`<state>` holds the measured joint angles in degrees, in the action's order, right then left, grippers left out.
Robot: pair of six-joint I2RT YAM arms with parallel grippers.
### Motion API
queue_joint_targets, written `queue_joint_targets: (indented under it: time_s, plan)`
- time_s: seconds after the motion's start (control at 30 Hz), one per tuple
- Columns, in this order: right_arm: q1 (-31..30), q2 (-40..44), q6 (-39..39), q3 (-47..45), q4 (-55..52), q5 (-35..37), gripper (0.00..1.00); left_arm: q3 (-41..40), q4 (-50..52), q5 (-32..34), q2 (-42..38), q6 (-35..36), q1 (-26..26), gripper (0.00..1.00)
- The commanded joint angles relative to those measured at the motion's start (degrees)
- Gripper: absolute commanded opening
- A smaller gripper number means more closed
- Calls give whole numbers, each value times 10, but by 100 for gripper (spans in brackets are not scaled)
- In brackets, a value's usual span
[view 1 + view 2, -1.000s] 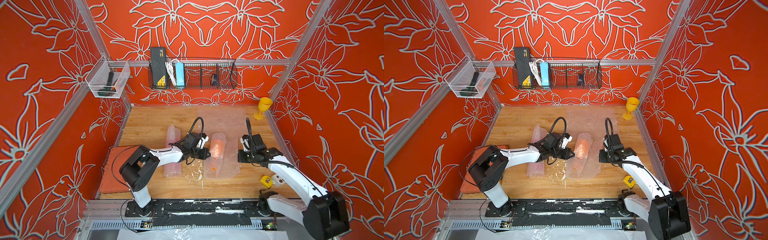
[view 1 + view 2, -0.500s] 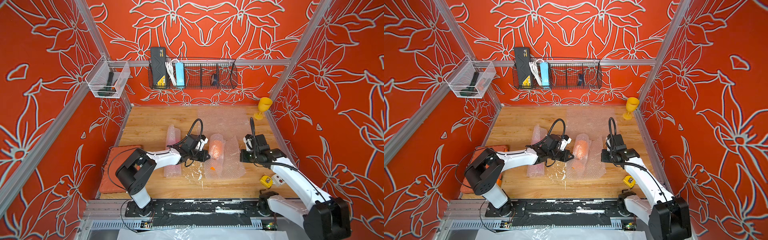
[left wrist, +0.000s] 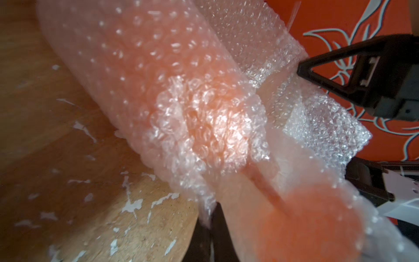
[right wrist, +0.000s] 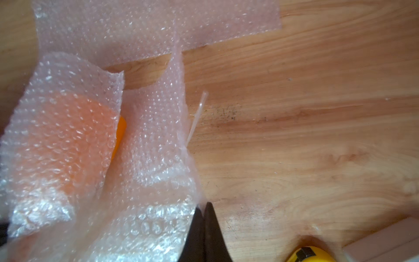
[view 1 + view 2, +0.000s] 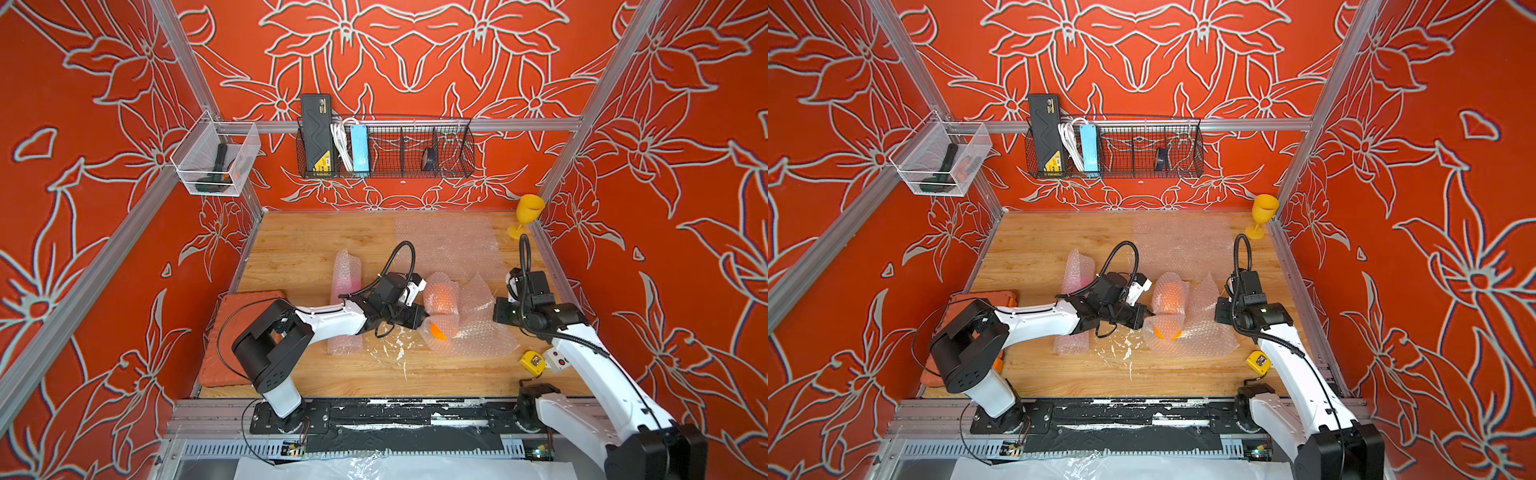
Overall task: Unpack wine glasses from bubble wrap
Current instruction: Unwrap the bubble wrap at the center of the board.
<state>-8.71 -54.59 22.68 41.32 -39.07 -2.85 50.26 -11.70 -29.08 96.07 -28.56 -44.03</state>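
Left gripper point(image 5: 422, 323) closed on one edge of bubble wrap point(image 5: 478, 336), right gripper point(image 4: 203, 205) pinched shut on its opposite edge, orange goblet point(image 5: 443, 297) lying half-wrapped between them on wooden table point(image 5: 299, 249), foot partly bare

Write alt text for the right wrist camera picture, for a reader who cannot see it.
The right gripper, jaws shut, pinches the edge of a crumpled bubble wrap sheet on a wooden table. An orange goblet shows through the wrap, mostly covered. A yellow tape measure sits at the picture's edge.
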Motion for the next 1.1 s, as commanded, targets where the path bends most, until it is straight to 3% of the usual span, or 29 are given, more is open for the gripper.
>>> queue_joint_targets:
  time_s: [0.0,0.33,0.6,0.83,1.07]
  plan:
    - [30,14,15,-2,-7,27,0,15,-10,-19,21,-1,-21,0]
    - [74,-8,19,-35,26,-44,0,22,-5,-14,33,1,-49,0]
    - [91,-3,18,-38,28,-55,2,11,11,18,7,15,-49,17]
    - [98,0,20,-38,26,-62,3,11,24,41,-24,23,-48,19]
    - [106,2,23,-29,22,-82,17,2,33,78,-64,30,-45,21]
